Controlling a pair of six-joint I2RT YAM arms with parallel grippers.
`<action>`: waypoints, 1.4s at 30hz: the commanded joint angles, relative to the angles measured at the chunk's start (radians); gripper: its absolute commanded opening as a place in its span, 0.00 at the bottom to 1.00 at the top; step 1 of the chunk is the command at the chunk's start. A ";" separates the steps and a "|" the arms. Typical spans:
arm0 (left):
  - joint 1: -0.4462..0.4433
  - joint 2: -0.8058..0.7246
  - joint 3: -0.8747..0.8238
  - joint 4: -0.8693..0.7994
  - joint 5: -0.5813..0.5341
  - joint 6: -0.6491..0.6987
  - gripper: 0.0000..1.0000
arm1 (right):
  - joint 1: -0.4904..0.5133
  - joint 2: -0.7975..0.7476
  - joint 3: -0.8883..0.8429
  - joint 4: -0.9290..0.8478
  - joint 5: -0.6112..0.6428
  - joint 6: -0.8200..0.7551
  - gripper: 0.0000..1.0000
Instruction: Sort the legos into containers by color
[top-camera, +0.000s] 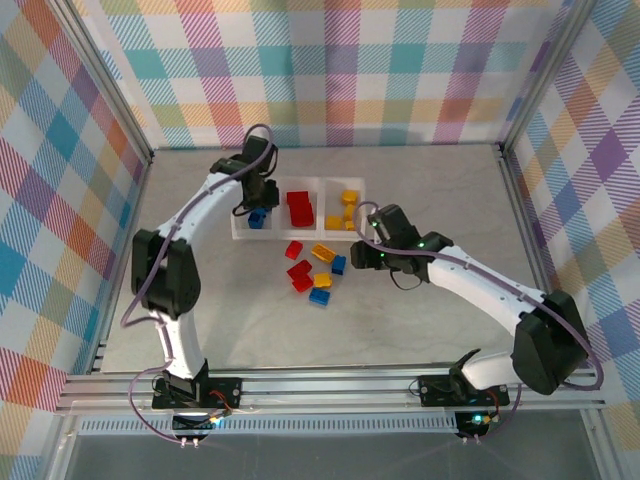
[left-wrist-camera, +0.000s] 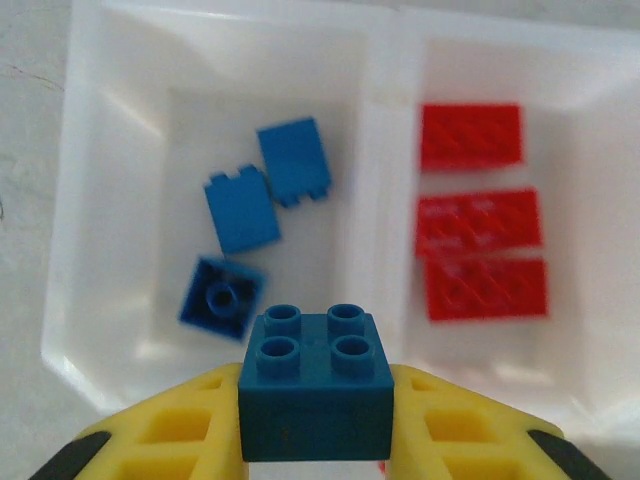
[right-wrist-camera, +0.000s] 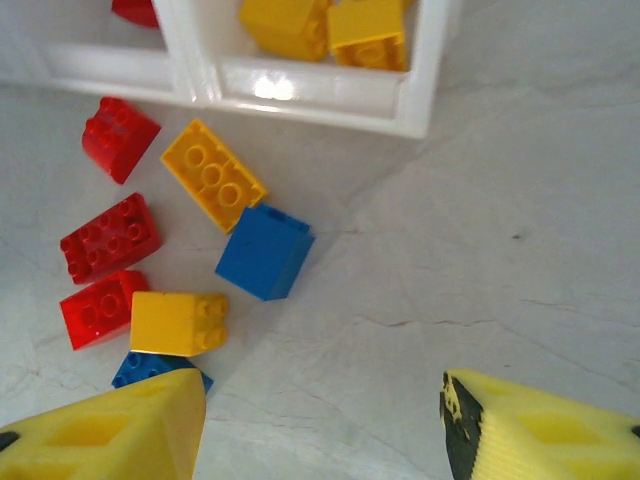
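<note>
A dark blue brick (left-wrist-camera: 315, 380) is pinched, studs up, between the jaws of the left gripper (left-wrist-camera: 315, 440) and is held above the near edge of the tray (left-wrist-camera: 385, 120), over its left compartment. Three blue bricks (left-wrist-camera: 242, 208) are seen lying in that compartment, and three red bricks (left-wrist-camera: 478, 220) in the middle one. The jaws of the right gripper (right-wrist-camera: 320, 420) are spread wide with nothing between them, above bare table (right-wrist-camera: 480, 250) just in front of the tray's right end. Yellow bricks (right-wrist-camera: 368, 30) are contained in the right compartment. Seven loose bricks (right-wrist-camera: 264, 252), three red, two yellow-orange and two blue, are clustered just in front of the tray's middle.
</note>
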 joint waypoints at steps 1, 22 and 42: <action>0.043 0.087 0.084 -0.015 0.041 0.012 0.24 | 0.039 0.033 0.004 0.039 -0.011 0.041 0.64; 0.073 -0.045 -0.036 -0.003 0.066 0.007 0.58 | 0.107 0.363 0.230 -0.043 0.116 0.171 0.65; -0.010 -0.526 -0.425 -0.014 -0.014 -0.081 0.61 | 0.147 0.560 0.360 -0.135 0.231 0.213 0.55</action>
